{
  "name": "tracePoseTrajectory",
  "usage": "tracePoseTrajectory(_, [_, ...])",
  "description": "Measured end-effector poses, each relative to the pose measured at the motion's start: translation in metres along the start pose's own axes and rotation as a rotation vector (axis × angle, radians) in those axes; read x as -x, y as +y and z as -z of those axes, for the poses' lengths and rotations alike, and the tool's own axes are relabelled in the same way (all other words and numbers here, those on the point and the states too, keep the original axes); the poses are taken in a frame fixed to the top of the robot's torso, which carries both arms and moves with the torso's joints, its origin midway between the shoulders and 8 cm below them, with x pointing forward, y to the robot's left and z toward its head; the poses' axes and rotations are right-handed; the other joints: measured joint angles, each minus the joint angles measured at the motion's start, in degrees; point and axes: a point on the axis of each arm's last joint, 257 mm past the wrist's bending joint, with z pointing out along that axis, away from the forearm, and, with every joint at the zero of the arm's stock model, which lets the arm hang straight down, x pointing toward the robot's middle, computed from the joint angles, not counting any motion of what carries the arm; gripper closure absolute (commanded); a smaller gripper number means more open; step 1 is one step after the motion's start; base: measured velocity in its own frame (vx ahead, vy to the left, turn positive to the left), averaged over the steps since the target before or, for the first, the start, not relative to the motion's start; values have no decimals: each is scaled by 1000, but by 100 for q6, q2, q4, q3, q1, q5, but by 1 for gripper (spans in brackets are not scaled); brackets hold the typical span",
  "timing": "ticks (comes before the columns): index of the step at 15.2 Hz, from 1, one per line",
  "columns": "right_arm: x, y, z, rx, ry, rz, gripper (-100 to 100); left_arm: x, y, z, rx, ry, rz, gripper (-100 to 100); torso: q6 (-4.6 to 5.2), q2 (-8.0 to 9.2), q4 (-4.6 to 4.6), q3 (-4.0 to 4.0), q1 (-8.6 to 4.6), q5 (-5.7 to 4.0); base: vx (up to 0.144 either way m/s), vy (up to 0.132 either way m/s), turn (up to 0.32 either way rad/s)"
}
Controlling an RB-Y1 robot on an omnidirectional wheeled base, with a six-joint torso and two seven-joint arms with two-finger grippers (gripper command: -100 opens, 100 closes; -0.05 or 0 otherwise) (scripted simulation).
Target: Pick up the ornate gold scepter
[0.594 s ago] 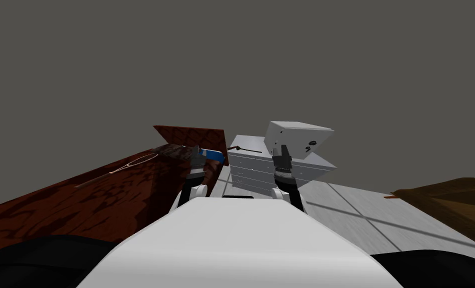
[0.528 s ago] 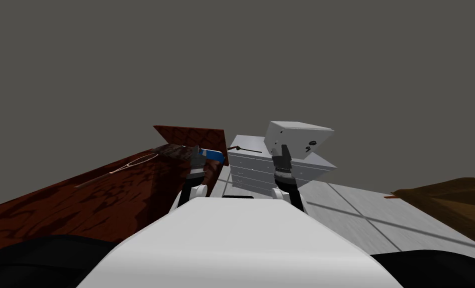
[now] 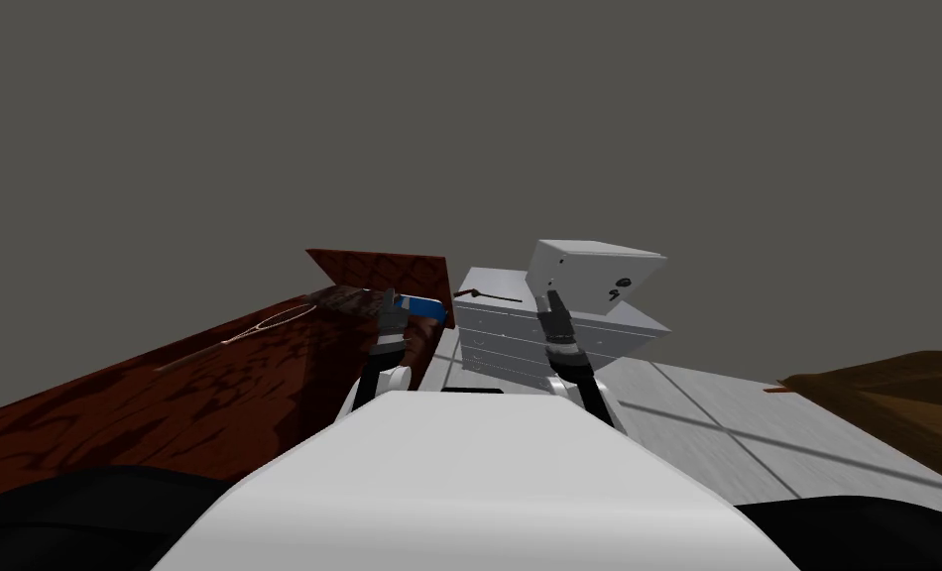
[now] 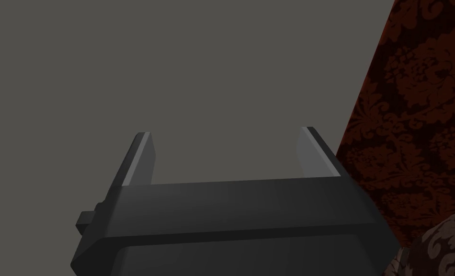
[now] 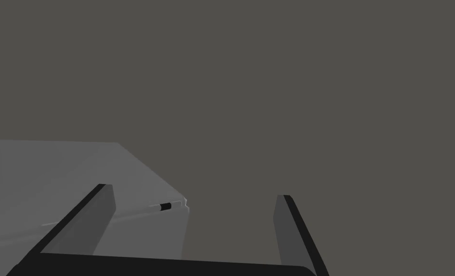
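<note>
Right pincer (image 5: pixel 194 190) is released, its fingers wide apart, held up on a near-upright forearm in front of the white dresser (image 3: pixel 519 337), leaning toward the white box (image 3: pixel 598 270) on top. The scepter (image 3: pixel 486 295), a thin dark rod, lies on the dresser top beside that box. Left pincer (image 4: pixel 221 132), also released, is held up left of the dresser, against the red patterned bed (image 3: pixel 211 377).

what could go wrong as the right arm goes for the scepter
1. The right gripper sits close to the white box; swinging toward the thin dark scepter on the dresser could clip that box.
2. The scepter is thin and lies flat, so the open fingers might push it along instead of catching it.
</note>
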Motion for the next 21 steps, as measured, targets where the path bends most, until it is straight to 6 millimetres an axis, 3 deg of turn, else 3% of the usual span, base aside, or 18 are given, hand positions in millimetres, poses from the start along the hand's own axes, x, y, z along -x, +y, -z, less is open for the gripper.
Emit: tracePoseTrajectory(21, [-32,-51,32,-19,471,317,-100,0,0,0,0,0,0,0,0,-5,-1,-3,5,1,-4,48,3])
